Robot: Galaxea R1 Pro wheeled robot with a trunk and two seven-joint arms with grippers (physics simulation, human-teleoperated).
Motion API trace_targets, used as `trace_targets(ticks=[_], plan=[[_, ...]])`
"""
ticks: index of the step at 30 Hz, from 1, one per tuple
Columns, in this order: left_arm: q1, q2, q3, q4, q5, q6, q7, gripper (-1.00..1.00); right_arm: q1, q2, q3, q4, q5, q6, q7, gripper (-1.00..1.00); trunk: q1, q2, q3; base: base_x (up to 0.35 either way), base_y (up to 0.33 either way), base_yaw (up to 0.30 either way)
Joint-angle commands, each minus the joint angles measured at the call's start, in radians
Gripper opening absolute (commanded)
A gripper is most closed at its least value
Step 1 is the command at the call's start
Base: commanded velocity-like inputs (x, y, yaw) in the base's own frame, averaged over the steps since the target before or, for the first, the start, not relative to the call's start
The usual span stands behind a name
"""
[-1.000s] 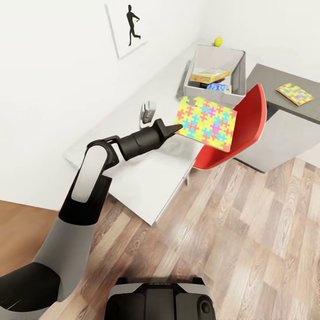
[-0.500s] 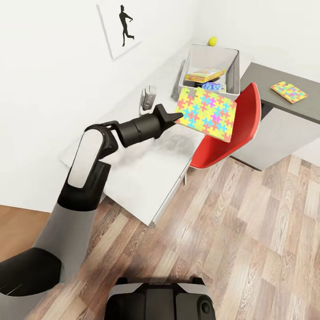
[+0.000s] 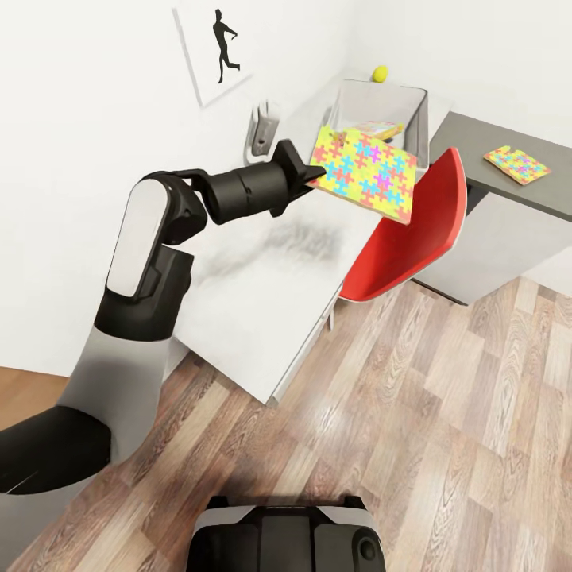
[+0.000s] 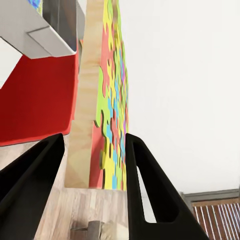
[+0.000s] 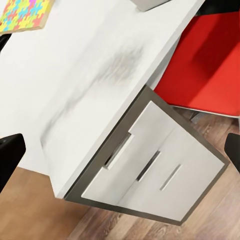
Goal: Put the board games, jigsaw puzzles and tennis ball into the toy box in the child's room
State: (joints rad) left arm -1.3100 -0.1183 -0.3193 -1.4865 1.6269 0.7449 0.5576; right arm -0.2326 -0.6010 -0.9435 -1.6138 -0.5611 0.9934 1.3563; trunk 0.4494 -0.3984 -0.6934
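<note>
My left gripper [image 3: 311,173] is shut on the edge of a jigsaw puzzle [image 3: 367,170], held tilted in the air in front of the toy box's near rim. In the left wrist view the puzzle [image 4: 114,95] stands edge-on between the two black fingers [image 4: 150,185]. The light-grey toy box [image 3: 416,119] sits on the table [image 3: 262,270] and holds a yellow board game [image 3: 375,129]. The tennis ball [image 3: 380,73] lies behind the box. A second jigsaw puzzle [image 3: 516,164] lies flat on the dark grey section. My right gripper [image 5: 121,152] is open over the table's drawers.
A red chair [image 3: 413,230] stands tucked at the table, just below the held puzzle. A small grey holder [image 3: 262,131] stands near the wall. White drawer fronts [image 5: 150,170] face the wood-plank floor [image 3: 445,413]. An athlete silhouette picture [image 3: 214,48] hangs on the wall.
My left arm has lifted the puzzle higher and carried it farther toward the toy box. The head view shifted slightly at first, then held still.
</note>
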Motion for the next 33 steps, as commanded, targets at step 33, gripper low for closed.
trace_targets(ticks=[33], plan=[[-0.017, -0.017, -0.034, 0.053, 0.049, -0.089, -0.040, -1.00, -0.001, 0.006, 0.003, 0.000, -0.002, 0.005, 0.001, 1.00, 0.001, -0.002, -0.001, 0.232, -0.015, 0.000]])
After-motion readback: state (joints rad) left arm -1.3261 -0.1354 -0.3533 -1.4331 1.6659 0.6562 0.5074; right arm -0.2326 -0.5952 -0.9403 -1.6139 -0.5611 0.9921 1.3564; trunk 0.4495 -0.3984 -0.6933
